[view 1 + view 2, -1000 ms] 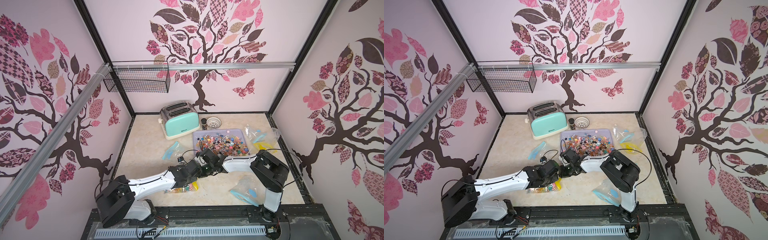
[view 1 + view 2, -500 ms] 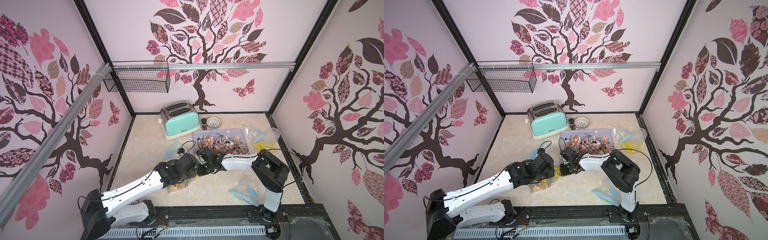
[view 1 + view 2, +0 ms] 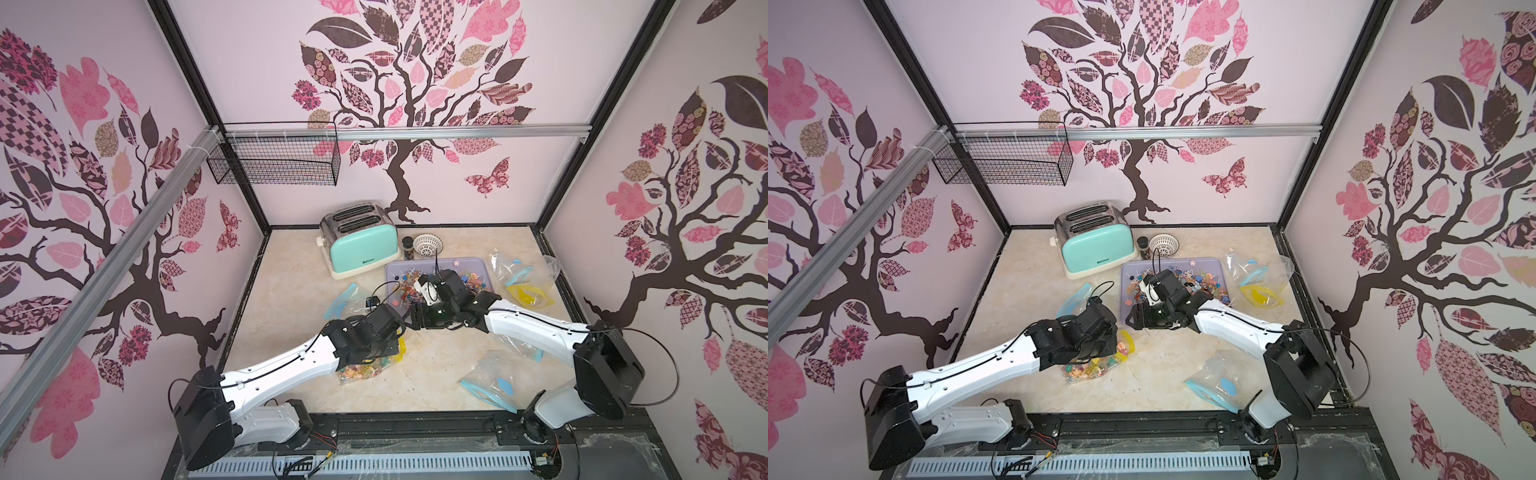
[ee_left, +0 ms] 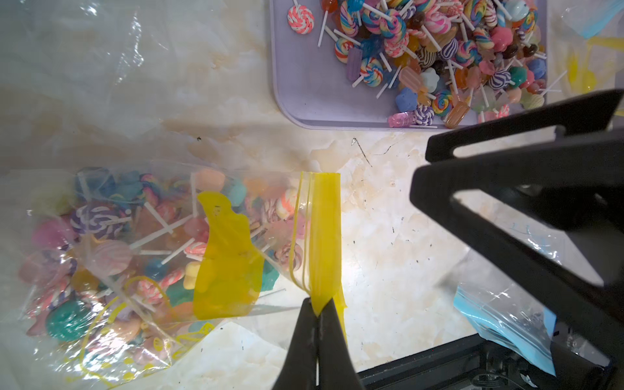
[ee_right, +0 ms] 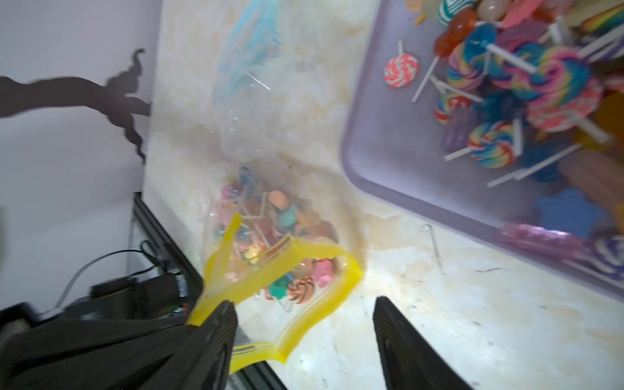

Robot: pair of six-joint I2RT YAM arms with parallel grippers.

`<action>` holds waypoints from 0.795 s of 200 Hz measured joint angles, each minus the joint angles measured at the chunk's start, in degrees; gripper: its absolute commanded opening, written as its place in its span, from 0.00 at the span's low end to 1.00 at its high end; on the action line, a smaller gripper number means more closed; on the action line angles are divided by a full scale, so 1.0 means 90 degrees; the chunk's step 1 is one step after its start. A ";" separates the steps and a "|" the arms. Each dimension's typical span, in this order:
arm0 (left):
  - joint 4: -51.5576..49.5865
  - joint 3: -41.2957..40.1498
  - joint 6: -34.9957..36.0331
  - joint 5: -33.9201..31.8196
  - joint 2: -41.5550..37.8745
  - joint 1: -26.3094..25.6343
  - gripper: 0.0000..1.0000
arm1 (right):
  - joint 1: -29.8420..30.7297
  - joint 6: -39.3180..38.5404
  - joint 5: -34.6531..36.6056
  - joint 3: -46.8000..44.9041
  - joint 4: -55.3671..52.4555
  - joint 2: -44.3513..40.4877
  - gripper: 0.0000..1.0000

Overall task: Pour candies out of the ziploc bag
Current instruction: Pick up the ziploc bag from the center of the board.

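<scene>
On the desk (image 4: 388, 236), the ziploc bag (image 4: 135, 253) lies at the tip of the left pincer (image 4: 317, 312), the tray (image 4: 304, 84) holding candies (image 4: 439, 50) beyond it, the right pincer (image 5: 304, 302) beside the bag's mouth.

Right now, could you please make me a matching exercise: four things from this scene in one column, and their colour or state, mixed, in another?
Things:
1. left gripper
2. right gripper
3. tray
4. toaster

States:
a. mint green
b. open
c. shut on the yellow zip strip of the bag
d. holds loose candies

Pairs: 1-c, 2-b, 3-d, 4-a
</scene>
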 measured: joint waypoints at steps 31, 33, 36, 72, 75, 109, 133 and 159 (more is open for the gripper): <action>0.0107 0.0000 0.0007 0.0058 0.0073 0.0000 0.00 | 0.0119 0.0969 -0.0872 -0.0648 0.0957 0.0087 0.79; 0.0109 0.0000 0.0007 0.0063 0.0073 0.0000 0.00 | 0.0129 0.1037 -0.0913 -0.0678 0.1015 0.0104 0.79; 0.0114 0.0000 0.0010 0.0068 0.0073 0.0000 0.00 | 0.0141 0.1122 -0.0974 -0.0712 0.1088 0.0126 0.79; 0.0136 -0.0002 0.0051 0.0221 0.0073 -0.0005 0.00 | 0.0238 0.1926 -0.1362 -0.0760 0.2057 0.0556 0.80; 0.0138 -0.0002 0.0056 0.0248 0.0073 -0.0015 0.00 | 0.0253 0.1982 -0.1387 -0.0760 0.2135 0.0600 0.80; 0.0095 -0.0027 0.0172 0.0437 0.0066 -0.0044 0.48 | 0.0304 0.2331 -0.1472 -0.0760 0.2628 0.0857 0.78; -0.0151 -0.0039 0.0146 0.0367 -0.0053 -0.0063 0.81 | 0.0306 0.2458 -0.1498 -0.0763 0.2754 0.0899 0.73; -0.0600 -0.0036 0.0146 0.0138 -0.0471 0.0172 0.88 | 0.0338 0.2504 -0.1564 -0.0848 0.2926 0.0899 0.62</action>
